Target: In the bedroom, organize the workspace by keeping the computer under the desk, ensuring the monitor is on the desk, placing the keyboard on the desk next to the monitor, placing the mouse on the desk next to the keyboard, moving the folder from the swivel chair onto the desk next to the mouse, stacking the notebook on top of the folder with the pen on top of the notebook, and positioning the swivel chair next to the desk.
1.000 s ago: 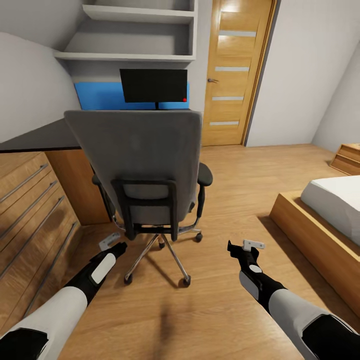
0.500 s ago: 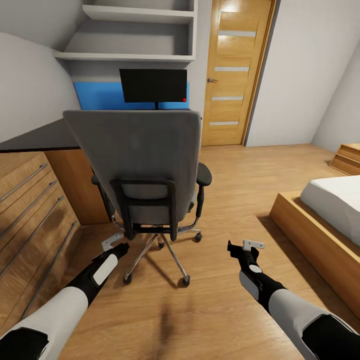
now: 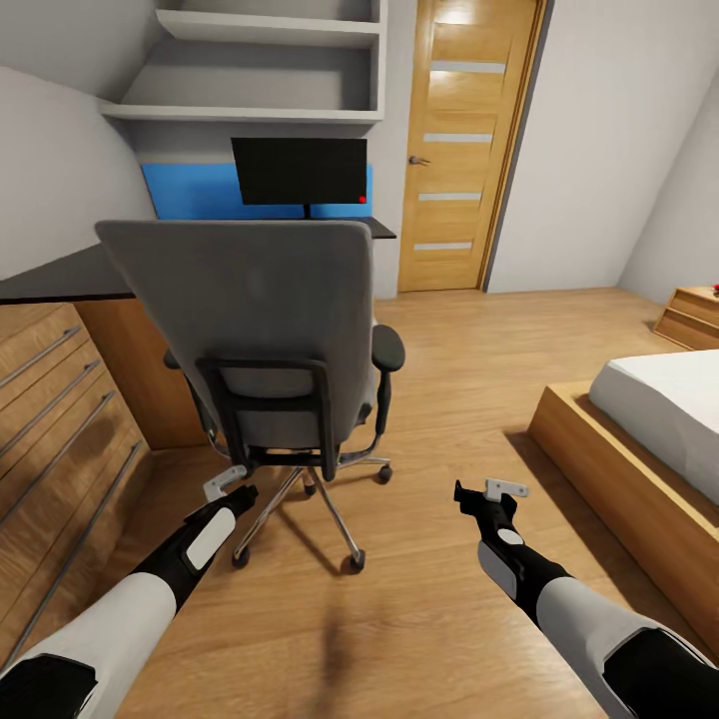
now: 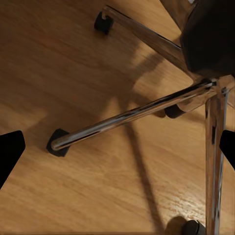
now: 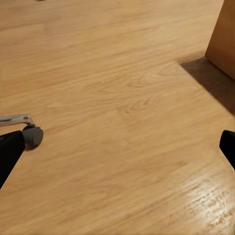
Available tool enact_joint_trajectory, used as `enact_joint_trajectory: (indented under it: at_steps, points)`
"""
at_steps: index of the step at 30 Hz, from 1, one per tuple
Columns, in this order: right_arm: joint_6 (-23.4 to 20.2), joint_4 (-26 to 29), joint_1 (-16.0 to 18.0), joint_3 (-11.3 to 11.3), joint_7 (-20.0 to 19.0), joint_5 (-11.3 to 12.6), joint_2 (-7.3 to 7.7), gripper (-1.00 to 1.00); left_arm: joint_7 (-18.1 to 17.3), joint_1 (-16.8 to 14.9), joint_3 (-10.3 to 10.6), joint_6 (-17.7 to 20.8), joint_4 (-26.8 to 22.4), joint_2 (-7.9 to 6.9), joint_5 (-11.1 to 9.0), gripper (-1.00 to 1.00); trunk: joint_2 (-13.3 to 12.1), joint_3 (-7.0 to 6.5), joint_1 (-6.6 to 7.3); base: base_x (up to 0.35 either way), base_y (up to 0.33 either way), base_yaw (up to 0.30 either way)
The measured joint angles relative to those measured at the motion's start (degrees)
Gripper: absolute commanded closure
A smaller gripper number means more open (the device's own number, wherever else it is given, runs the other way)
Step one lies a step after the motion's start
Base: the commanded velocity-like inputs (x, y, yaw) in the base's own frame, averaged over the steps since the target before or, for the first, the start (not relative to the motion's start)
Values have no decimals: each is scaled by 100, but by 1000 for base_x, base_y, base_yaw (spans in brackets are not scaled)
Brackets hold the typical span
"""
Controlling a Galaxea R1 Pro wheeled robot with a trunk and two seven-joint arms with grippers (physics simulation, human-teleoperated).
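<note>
Facing the bedroom's far wall from behind the swivel chair (image 3: 250,330). Largest first: wood floor (image 3: 449,399), then the bed (image 3: 639,439) at right, wooden drawer unit (image 3: 50,419) at near left, door (image 3: 464,140) far centre-right.

Desk (image 3: 70,275): dark top runs along the left and far side. Monitor (image 3: 300,170) stands on its far end, screen toward the robot, red dot at lower right corner, blue wall panel (image 3: 185,192) behind it.

Chair: back toward the robot, so the seat is hidden; folder cannot be confirmed. Chrome base spokes (image 4: 132,115) and castors sit just ahead of the left gripper (image 3: 228,487); one castor (image 5: 33,136) appears at the edge of the right wrist view.

Key relation: chair lies ahead and left of centre, near the left gripper, well apart from the right gripper (image 3: 489,491). Left arm is the nearer one. Seat is reachable only from the chair's far or lateral side, judging by the backrest.

Jaws: both spread wide, fingertips at frame edges in the wrist views, nothing held.
</note>
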State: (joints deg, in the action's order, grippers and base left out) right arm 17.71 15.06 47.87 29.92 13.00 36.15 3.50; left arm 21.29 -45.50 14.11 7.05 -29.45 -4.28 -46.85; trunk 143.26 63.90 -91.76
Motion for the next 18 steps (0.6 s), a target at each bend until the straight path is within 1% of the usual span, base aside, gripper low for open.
enact_joint_trajectory:
  at_steps: [11,14,18]
  points:
    - [0,0,0,0,-4,0,5,-100,5,0,0,0,15,4,-9,-100,0,0,0,0,-6,0]
    - [-1,1,-1,-1,-5,0,6,-100,4,0,0,0,19,0,-14,-100,0,0,0,0,152,0]
    - [-2,1,-1,-1,-6,1,6,-100,4,-1,-4,1,21,-2,-22,-100,0,0,0,0,247,0]
